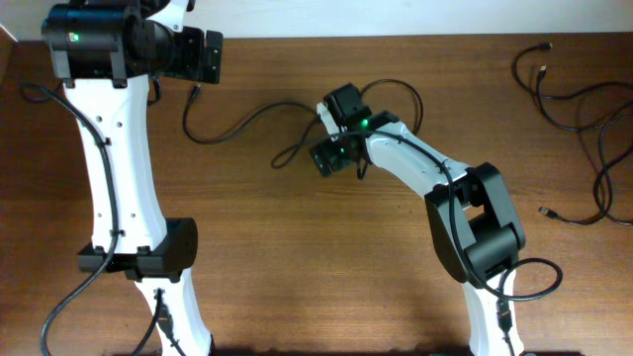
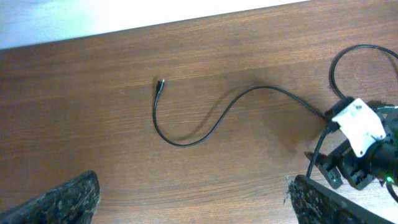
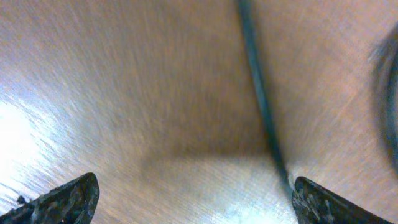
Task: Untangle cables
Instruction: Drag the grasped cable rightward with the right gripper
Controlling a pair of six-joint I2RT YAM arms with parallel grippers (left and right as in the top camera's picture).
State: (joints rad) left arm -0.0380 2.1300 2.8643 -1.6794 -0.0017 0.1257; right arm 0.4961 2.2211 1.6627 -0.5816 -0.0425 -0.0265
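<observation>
- A wooden table is seen from above, with both arms over it.
- The left gripper is held at the far left of the table, above the surface. Its fingers are spread wide, and nothing is held between them.
- The right gripper is held low over the middle of the table. Its fingers are also spread wide and grip nothing.
- A single cable is laid out on the table between the two grippers.
- Its plug lies free on the wood near the left gripper. From there the cord dips in a curve, rises in an arch and passes under the right gripper.
- A small loop of this cord is found just beside the right gripper, on its left. A larger loop is seen behind the same arm.
- In the right wrist view a blurred stretch of cord runs down to the inner edge of one fingertip. Whether they touch cannot be told.
- A group of cables lies loosely overlapped at the far right edge, well apart from both grippers.
- Two of its plugs are seen lying free, one at the top and one lower down.
</observation>
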